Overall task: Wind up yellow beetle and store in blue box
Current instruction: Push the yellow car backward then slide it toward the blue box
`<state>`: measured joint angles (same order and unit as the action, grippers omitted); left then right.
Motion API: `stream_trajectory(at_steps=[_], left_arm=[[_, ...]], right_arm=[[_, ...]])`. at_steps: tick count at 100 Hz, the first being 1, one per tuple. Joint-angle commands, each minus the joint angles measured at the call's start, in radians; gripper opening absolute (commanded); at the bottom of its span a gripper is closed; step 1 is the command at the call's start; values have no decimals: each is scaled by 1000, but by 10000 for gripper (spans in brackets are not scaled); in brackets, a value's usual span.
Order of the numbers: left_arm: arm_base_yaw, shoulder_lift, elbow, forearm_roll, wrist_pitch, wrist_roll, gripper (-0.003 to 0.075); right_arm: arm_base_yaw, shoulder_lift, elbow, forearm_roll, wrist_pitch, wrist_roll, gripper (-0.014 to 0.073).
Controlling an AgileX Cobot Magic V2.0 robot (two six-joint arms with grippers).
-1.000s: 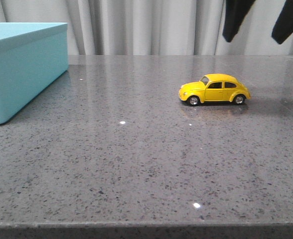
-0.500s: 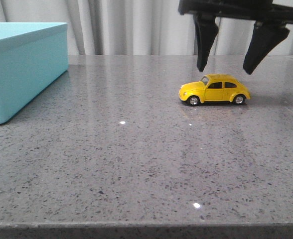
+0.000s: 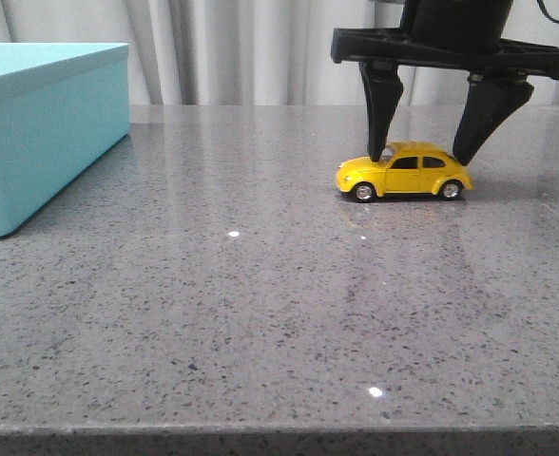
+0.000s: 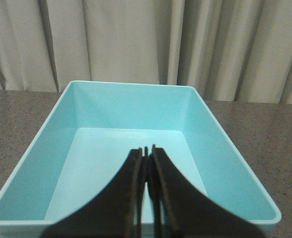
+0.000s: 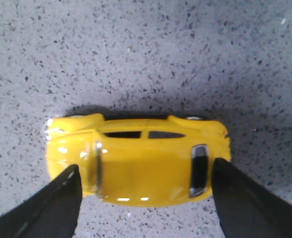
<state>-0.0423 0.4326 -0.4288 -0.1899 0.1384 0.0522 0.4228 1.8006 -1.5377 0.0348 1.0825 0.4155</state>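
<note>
Yellow beetle [image 3: 405,172] between right pincer [image 3: 428,152] fingers

Small yellow toy beetle car [image 3: 405,172]: glossy painted shell, bright highlights on roof and bonnet, dark glassy windows, shiny silver hubs.
Grey speckled stone-look table top [image 3: 260,304]: polished smooth, reflects light spots.
Large turquoise-blue rectangular box [image 4: 131,144]: smooth, plain, satin walls, looks plastic.
Black right gripper [image 3: 427,150] fingers: matt, plastic-looking.
Pale pleated curtain [image 4: 136,39]: matt cloth.
</note>
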Motion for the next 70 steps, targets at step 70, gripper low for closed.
stream_trajectory(at_steps=[70], left_arm=[[1,11,-37,-4,-77,-7,-19]], right_arm=[[-127,-37,-30,-166,131,-6,549]])
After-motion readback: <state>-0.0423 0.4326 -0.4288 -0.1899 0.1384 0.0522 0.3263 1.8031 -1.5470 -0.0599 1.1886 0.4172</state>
